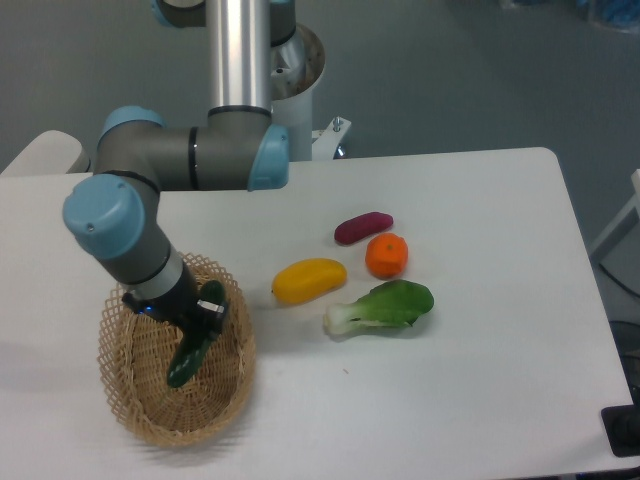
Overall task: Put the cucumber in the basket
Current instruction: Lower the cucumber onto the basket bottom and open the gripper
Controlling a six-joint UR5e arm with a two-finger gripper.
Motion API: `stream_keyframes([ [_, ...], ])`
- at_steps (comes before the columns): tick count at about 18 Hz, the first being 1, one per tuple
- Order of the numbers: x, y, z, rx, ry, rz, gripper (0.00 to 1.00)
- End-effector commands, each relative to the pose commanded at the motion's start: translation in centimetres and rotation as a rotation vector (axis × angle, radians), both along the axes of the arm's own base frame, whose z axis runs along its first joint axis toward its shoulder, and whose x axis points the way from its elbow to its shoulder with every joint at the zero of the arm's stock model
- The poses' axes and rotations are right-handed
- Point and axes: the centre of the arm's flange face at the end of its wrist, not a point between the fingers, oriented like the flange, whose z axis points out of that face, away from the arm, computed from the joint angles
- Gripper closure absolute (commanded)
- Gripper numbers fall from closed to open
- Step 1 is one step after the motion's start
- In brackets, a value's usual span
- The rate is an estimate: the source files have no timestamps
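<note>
While the gripper [205, 322] pinches the cucumber [189, 358] over the wicker basket [130, 410], a mango [309, 280] lies toward three o'clock.

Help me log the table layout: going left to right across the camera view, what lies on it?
basket → cucumber, held in the gripper over the basket → yellow fruit → leafy green vegetable. The purple vegetable and orange overlap that span, so they are left unordered.

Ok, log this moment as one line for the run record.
phase: placing | gripper: jaws shut on cucumber | cucumber: tilted, over basket interior | release: not yet | left on table: four other produce items
</note>
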Motion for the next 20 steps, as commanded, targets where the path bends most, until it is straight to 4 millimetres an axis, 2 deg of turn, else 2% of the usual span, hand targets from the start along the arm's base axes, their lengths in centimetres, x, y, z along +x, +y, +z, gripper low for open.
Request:
stream_keyframes([
  [5, 0.9, 0.9, -2.3, -0.007, -0.002, -0.038, 0.74],
  [7, 1.1, 0.6, -3.1, -0.021, -0.008, -0.038, 0.74],
  [15, 1.2, 0.5, -4.7, -0.047, -0.018, -0.04, 0.72],
  [16, 1.2, 0.6, -4.8, -0.048, -0.019, -0.04, 0.69],
  [20, 1.1, 0.6, -4.7, -0.047, -0.019, -0.043, 0.68],
])
